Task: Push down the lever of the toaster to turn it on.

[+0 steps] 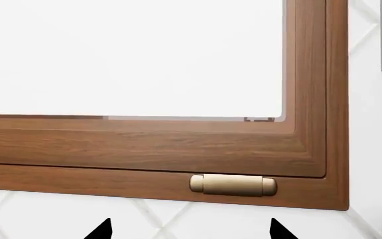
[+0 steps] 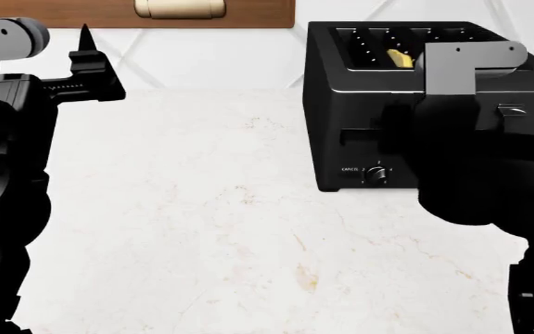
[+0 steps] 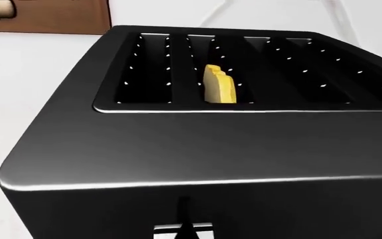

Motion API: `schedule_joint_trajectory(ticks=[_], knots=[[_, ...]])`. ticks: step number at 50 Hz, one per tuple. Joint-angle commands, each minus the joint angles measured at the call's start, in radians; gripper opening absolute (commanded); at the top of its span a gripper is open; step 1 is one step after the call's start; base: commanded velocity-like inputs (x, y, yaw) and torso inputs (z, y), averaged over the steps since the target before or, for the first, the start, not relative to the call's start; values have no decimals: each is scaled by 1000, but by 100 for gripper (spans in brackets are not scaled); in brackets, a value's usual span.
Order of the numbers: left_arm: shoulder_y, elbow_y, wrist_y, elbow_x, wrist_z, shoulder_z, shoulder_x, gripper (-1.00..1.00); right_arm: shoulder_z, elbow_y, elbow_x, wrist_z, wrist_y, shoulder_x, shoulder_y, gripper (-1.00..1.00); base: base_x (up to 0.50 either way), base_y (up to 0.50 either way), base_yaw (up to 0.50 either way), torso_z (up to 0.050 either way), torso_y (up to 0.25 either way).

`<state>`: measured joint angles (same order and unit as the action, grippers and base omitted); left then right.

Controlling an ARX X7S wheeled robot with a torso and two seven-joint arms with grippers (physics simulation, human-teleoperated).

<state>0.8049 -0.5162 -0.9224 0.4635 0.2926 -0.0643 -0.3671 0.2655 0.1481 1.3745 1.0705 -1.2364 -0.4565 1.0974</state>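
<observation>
The glossy black four-slot toaster (image 2: 360, 76) stands at the back right of the counter and fills the right wrist view (image 3: 177, 144). A yellow slice of bread (image 3: 219, 84) sits in one slot. One silver lever (image 3: 167, 230) shows at the bottom edge of the right wrist view, near the top of its thin slot track. My right gripper (image 3: 191, 234) is shut, and its dark tip lies over the middle of this tab. In the head view my right arm hides this lever. A second silver lever (image 2: 511, 110) shows further right. My left gripper (image 1: 191, 231) is open and empty, raised at the far left (image 2: 86, 52).
A round black dial knob (image 2: 378, 174) with white lettering sits low on the toaster's front. A wooden window frame (image 1: 177, 149) with a brass hinge (image 1: 234, 184) is on the white tiled wall behind. The pale marble counter (image 2: 202, 229) spreads left of the toaster.
</observation>
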Motion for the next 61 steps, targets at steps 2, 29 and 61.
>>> schedule_joint_trajectory(ticks=[2, 29, 61], knots=[[-2, 0, 3, 2, 3, 1, -3, 100, 10, -2, 68, 49, -17, -1, -59, -100, 0, 0, 0, 0, 0], [4, 6, 5, 9, 11, 4, -7, 100, 70, -46, 18, -24, 4, 0, -82, -100, 0, 0, 0, -1, 0], [0, 8, 15, 16, 17, 5, -14, 100, 91, -128, 16, -57, 26, 3, -108, -100, 3, 0, 1, -1, 0]])
